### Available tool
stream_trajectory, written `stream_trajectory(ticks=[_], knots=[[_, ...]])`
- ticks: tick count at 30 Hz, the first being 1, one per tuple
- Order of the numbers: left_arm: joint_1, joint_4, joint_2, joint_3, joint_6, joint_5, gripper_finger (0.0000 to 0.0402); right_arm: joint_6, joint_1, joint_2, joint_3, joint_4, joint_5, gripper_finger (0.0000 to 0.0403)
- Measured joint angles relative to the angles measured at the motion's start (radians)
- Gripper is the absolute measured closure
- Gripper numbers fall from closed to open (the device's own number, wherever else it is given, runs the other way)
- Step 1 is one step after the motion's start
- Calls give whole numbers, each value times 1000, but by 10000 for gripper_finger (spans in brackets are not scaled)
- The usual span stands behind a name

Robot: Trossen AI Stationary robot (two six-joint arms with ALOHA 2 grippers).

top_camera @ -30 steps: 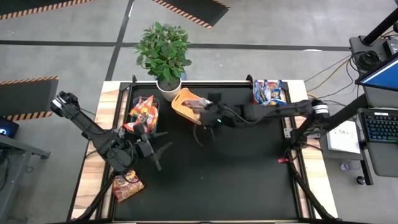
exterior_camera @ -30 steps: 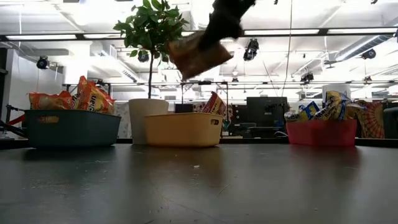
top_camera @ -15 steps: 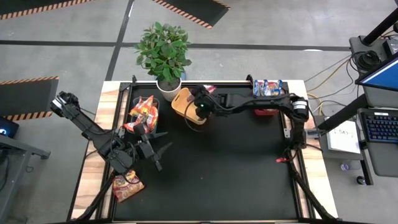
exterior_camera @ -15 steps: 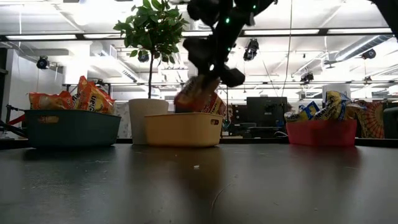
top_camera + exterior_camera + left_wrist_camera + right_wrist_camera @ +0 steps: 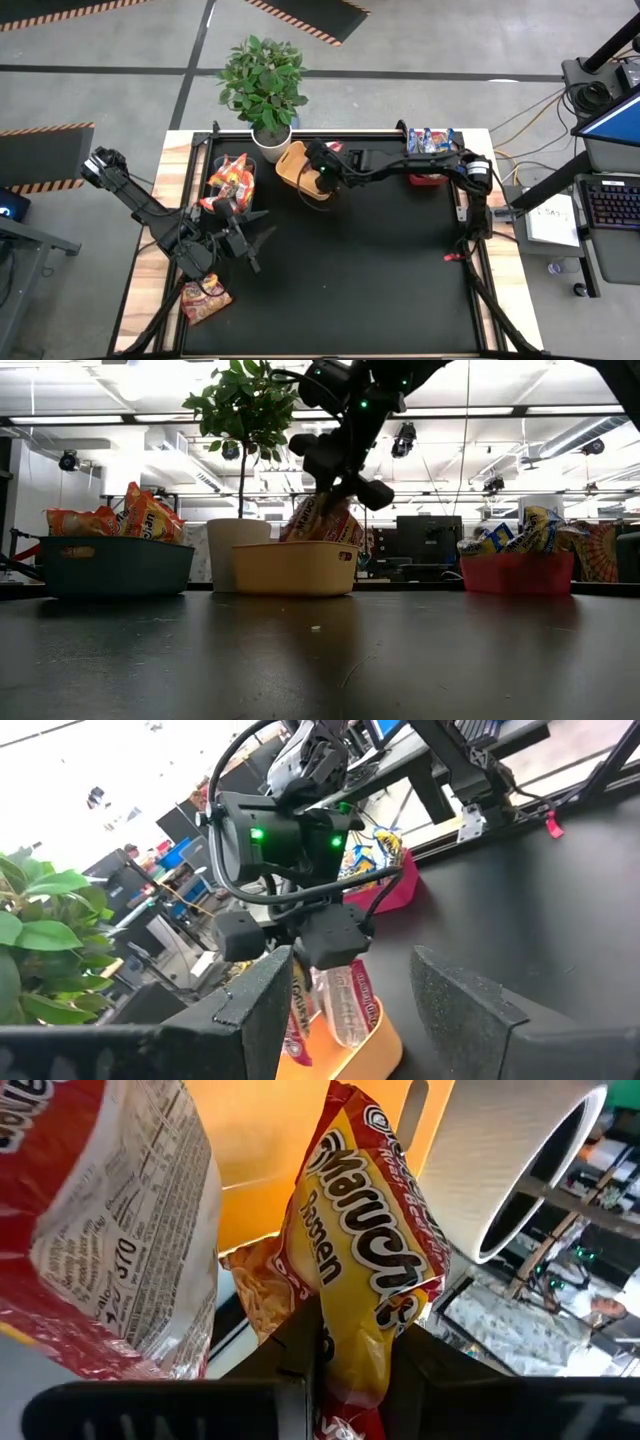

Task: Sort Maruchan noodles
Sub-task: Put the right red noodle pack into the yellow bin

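- The right gripper (image 5: 338, 482) hangs over the orange bin (image 5: 295, 568), its fingers pinched narrow on the top edge of a red-and-yellow Maruchan packet (image 5: 372, 1270); gripping at the edge lets the packet dangle lengthwise into the bin.
- That packet's lower end is already below the bin's rim, beside another packet (image 5: 110, 1230) standing inside, so the drop looks close; whether it rests on the bin floor cannot be told.
- The bin sits at the table's far edge, just beside the white plant pot (image 5: 270, 143), and holds this kind only.
- The red bin (image 5: 516, 573) to the right carries blue-and-yellow packets, and the teal bin (image 5: 116, 565) to the left holds orange ones: one kind per bin.
- The left gripper (image 5: 262, 248) waits with fingers spread and empty near the teal bin.
- One loose packet (image 5: 205, 298) lies at the table's near left corner, not yet sorted.
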Motion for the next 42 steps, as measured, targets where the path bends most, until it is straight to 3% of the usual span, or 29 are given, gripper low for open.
stream_trajectory(ticks=[20, 36, 42], knots=[[0, 1, 0, 1, 43, 0, 216, -55, 15, 101, 2, 49, -7, 344], [0, 1, 0, 1, 43, 0, 216, -120, 19, 106, 4, 62, -6, 343], [0, 1, 0, 1, 43, 0, 216, -89, 20, 105, 4, 85, 20, 302]])
